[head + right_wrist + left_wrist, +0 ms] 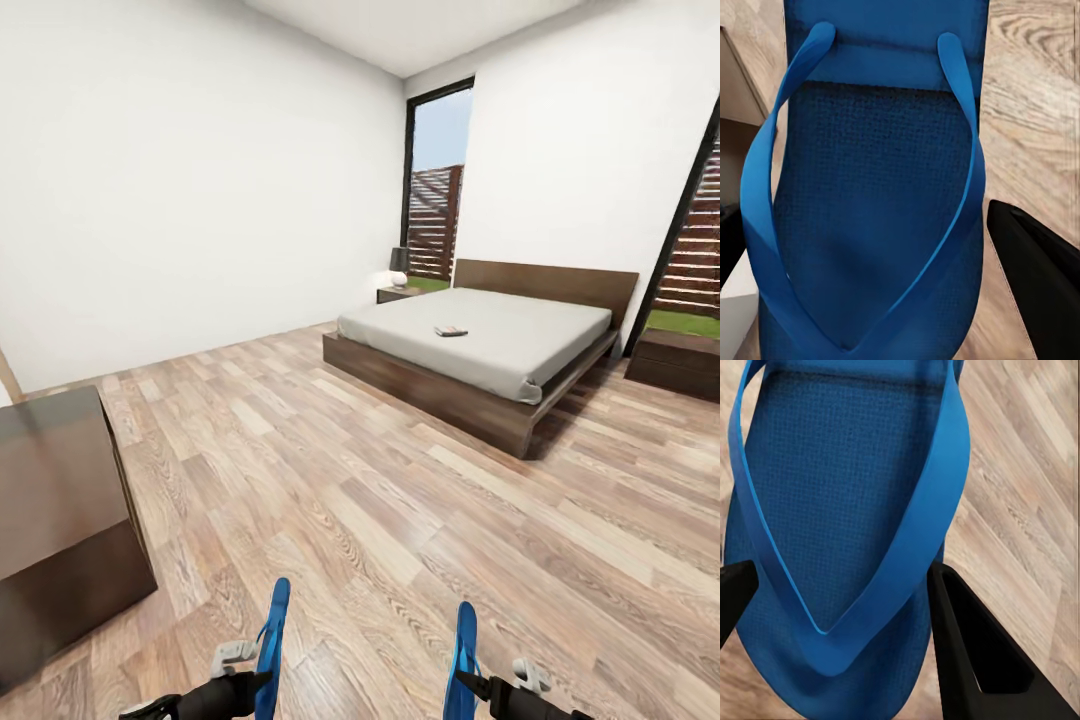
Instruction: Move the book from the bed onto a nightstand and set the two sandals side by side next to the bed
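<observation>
The bed [420, 385], dark wood with a bare grey mattress, stands far ahead on the right. The dark book [451, 330] lies flat near the mattress's middle. One nightstand [398, 294] sits at the bed's far left corner, and another nightstand [682, 362] is at its right. At the view's lower edge my left gripper [252, 682] is shut on a blue sandal [272, 645], and my right gripper [478, 688] is shut on the other sandal [463, 650]. Both sandals are held on edge above the floor. In the wrist views each sandal [840, 510] [870, 187] lies between black fingers [975, 652] [1035, 262].
A long dark dresser [55, 500] stands close on my left. A lamp [399, 265] rests on the far nightstand. Wood-plank floor [360, 500] stretches open between me and the bed. Tall windows [437, 190] flank the headboard.
</observation>
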